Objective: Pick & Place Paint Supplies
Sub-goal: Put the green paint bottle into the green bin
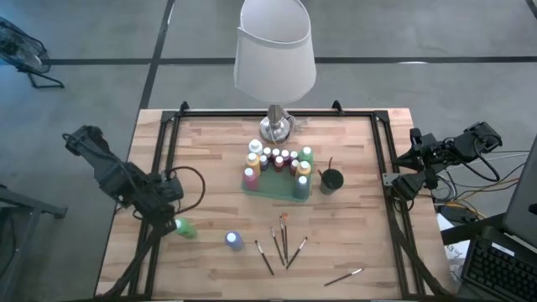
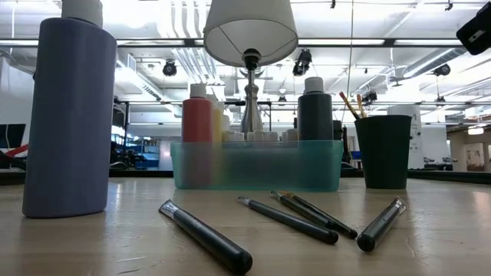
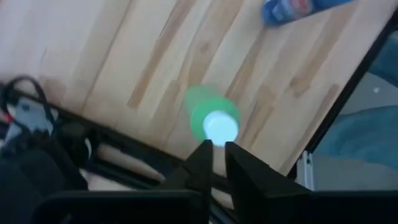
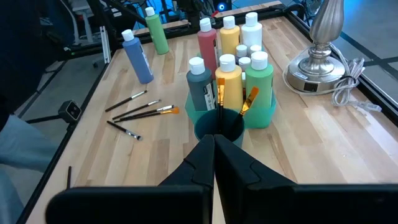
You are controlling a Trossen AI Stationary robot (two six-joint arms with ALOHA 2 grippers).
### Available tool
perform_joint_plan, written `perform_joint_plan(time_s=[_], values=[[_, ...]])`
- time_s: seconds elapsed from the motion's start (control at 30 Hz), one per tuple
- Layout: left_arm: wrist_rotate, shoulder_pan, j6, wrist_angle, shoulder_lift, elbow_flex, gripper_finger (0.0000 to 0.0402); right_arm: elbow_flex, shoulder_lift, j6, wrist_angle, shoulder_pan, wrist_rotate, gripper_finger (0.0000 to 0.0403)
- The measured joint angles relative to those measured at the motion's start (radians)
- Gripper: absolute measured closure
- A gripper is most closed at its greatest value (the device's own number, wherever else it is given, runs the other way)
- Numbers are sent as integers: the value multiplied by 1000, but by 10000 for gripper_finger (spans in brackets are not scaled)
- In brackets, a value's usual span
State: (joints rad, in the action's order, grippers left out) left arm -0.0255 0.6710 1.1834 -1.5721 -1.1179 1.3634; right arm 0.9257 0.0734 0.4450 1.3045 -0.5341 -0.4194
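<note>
Blue bottle (image 2: 67,115) cropped at top, bottles half-hidden in teal bin (image 2: 257,165)

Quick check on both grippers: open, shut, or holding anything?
Left gripper: nearly shut, holding nothing, above the green bottle.
Right gripper: shut, empty, at the table's right edge, facing the dark brush cup.

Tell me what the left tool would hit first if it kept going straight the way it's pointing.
Most likely the green paint bottle: in the left wrist view its white cap sits right beyond the left tool. Depth is unclear, so the gap between them can't be judged.
</note>
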Motion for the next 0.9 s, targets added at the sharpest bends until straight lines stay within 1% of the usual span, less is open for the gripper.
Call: perform_joint_plan(time_s=[0.17, 0.3, 0.4, 0.5, 0.6, 0.73, 0.9], values=[[13, -1, 66, 1, 19, -30, 295, 0, 0, 0, 0, 0, 0, 394], [13, 0, 52, 33, 21, -41, 246, 0, 0, 0, 0, 0, 0, 394], [15, 0, 16, 47, 19, -58, 222, 0, 0, 0, 0, 0, 0, 394], [19, 0, -63, 66, 17, -68, 210, 0, 0, 0, 0, 0, 0, 394], [21, 4, -128, 91, 16, -80, 210, 0, 0, 0, 0, 0, 0, 394], [23, 6, -164, 110, 16, -106, 211, 0, 0, 0, 0, 0, 0, 394], [83, 7, -184, 114, 14, -150, 211, 0, 0, 0, 0, 0, 0, 394]])
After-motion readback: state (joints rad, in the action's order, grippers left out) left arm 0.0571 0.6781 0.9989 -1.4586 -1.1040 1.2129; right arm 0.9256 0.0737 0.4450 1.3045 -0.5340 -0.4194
